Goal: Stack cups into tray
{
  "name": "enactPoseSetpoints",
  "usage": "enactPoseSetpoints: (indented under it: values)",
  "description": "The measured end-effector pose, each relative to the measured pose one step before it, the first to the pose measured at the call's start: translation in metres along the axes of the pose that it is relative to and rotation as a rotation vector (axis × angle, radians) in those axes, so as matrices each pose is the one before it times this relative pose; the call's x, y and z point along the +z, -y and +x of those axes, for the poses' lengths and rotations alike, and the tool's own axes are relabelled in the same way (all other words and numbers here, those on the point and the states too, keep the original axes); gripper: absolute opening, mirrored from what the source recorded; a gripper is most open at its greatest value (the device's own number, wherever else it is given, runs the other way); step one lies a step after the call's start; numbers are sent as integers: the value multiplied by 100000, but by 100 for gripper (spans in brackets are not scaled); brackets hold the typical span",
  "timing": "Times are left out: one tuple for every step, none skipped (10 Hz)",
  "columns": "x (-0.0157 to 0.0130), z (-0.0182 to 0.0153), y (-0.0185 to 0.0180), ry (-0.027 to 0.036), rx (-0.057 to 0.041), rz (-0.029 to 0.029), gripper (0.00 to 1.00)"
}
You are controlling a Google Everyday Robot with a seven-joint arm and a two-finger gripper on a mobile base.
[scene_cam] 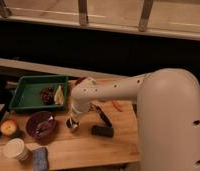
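On the one camera view, the cream-white arm (pixel 118 90) reaches in from the right and bends down toward the middle of the wooden desk (pixel 83 147). The claw (pixel 72 122) hangs low at the small metal cup (pixel 71 125), which stands on the desk just right of the purple bowl (pixel 40 125). The claw looks to be touching the cup, but from here I cannot tell whether it is spread or closed, or whether it has any grip.

The paper cup (pixel 15 149) stands upright at the near left corner, well apart from the claw. A bluish cloth (pixel 40 157) lies beside it on its right. The green tray (pixel 28 95) sits at the far left of the desk and holds a dark reddish lump (pixel 47 94) and a pale yellow piece (pixel 59 95). Neither cup is in it. A reddish-yellow fruit (pixel 8 127), possibly an apple, lies left of the bowl. A black block (pixel 102 131) lies right of the claw.
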Motion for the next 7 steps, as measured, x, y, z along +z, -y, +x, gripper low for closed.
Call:
enactPoseSetpoints:
  values:
    - [95,37,-243,-6,-729,-233,6]
    - [-12,150,-205,272,-1158,-315,0]
    - [-123,34,-147,635,-928,-252,0]
    - [-602,69,-270,1372,-1504,-445,0]
    - [-979,-78,-351,1386,-1629,-115,0]
    - [-1567,-213,-620,1760,-2762,466,0]
    - [-1925,-445,-905,1688,-3791,859,0]
